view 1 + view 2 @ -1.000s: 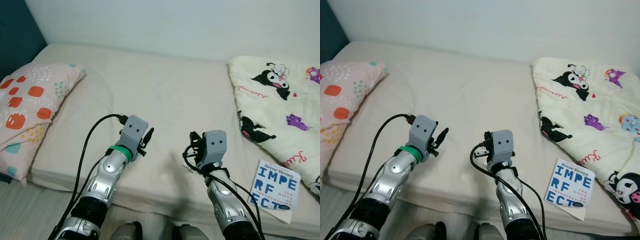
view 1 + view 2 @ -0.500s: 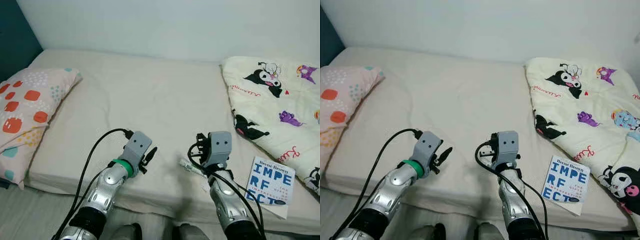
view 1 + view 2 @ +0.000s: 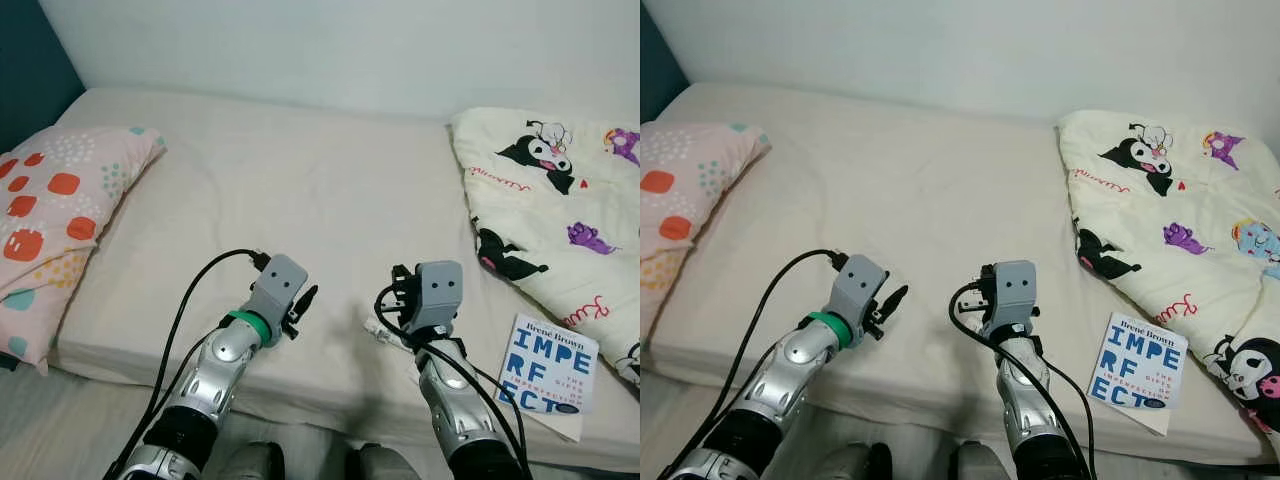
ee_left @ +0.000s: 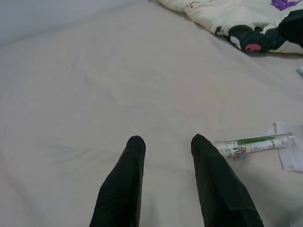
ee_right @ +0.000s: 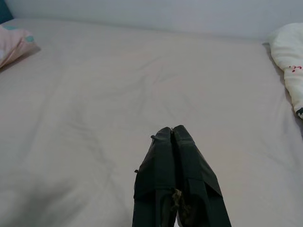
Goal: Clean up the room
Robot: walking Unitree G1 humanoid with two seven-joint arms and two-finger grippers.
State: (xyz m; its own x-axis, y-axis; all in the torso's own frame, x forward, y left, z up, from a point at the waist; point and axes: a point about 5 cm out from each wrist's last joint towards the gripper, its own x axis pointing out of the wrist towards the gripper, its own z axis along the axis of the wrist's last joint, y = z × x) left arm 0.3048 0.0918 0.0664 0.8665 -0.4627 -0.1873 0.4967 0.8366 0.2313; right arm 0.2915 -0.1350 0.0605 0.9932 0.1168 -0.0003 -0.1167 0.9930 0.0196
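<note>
Two tools are hovering over the bed [image 3: 330,190]: the left tool [image 4: 163,142] is standing wide apart, the right tool [image 5: 171,131] is pressing closed on nothing. At the right tool's 3 o'clock, a book [image 3: 545,365] is lying beside the blanket [image 3: 550,200].

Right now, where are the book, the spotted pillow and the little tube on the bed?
book [image 3: 548,365], left eye view, on its white cover.
pillow [image 3: 60,210], left eye view, on its middle.
tube [image 4: 253,143], left wrist view, on its body.
</note>
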